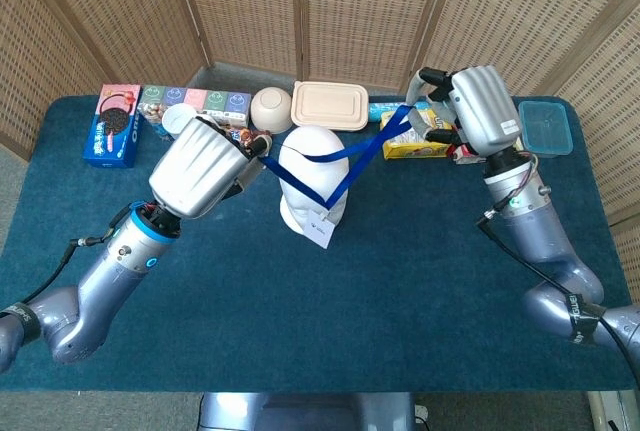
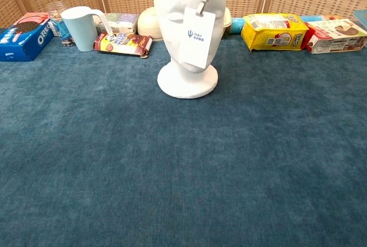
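Observation:
A white foam mannequin head [image 1: 312,173] stands upright mid-table, also close up in the chest view as mannequin head [image 2: 186,35]. A blue lanyard [image 1: 375,147] is stretched across it between my two hands. My left hand [image 1: 205,166], just left of the head, holds one end of the strap. My right hand [image 1: 478,111], raised to the right of the head, holds the other end. The lanyard's white badge [image 2: 196,38] hangs in front of the face, seen from above as the badge [image 1: 320,232] at the head's base. Neither hand appears in the chest view.
Along the back edge stand an Oreo box [image 1: 112,126], a pale blue cup [image 2: 83,26], a chocolate pack [image 2: 122,43], a bowl [image 1: 270,108], a beige lunchbox [image 1: 330,104], a yellow snack pack [image 2: 272,31] and a blue container [image 1: 545,128]. Blue cloth covers the table.

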`<action>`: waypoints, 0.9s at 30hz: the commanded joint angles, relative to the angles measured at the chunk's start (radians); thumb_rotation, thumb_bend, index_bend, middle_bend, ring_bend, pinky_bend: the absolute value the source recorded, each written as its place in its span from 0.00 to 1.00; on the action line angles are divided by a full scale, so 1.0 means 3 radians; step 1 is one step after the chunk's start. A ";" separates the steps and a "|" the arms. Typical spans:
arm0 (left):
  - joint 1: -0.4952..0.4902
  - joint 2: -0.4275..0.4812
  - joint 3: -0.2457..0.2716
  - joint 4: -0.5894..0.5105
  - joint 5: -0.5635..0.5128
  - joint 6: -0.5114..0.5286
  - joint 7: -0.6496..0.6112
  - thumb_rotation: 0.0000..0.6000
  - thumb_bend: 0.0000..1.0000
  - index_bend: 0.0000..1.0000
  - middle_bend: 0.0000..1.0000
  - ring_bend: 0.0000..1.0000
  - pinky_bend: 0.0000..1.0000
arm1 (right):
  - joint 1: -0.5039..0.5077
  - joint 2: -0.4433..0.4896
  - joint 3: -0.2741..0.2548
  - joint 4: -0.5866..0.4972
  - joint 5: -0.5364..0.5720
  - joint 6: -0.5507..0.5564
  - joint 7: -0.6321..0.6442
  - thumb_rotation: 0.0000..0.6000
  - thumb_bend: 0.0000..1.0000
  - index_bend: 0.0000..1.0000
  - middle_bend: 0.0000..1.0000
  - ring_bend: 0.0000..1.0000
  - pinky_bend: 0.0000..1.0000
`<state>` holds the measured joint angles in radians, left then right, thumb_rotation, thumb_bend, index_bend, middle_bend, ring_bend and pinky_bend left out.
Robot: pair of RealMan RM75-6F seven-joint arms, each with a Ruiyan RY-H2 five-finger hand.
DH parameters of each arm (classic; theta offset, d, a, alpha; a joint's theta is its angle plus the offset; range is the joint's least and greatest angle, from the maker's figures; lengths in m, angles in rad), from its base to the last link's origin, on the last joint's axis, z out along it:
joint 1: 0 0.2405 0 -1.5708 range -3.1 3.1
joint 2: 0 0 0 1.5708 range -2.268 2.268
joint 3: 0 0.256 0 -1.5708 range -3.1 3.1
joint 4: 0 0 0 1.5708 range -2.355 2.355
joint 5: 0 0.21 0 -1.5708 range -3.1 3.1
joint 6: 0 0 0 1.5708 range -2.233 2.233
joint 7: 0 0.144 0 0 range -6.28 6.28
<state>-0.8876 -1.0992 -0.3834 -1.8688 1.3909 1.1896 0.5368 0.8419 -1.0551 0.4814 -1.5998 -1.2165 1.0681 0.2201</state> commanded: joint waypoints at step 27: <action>-0.0144 -0.0063 0.0062 0.0370 -0.0282 -0.0204 0.0136 0.95 0.48 0.61 1.00 1.00 1.00 | 0.0352 -0.0398 -0.0023 0.0540 0.0122 -0.0253 -0.0103 1.00 0.48 0.81 1.00 1.00 1.00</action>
<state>-0.9286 -1.1171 -0.3649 -1.7607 1.3091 1.1310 0.5759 0.9441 -1.1710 0.4750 -1.4418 -1.1809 0.9951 0.1893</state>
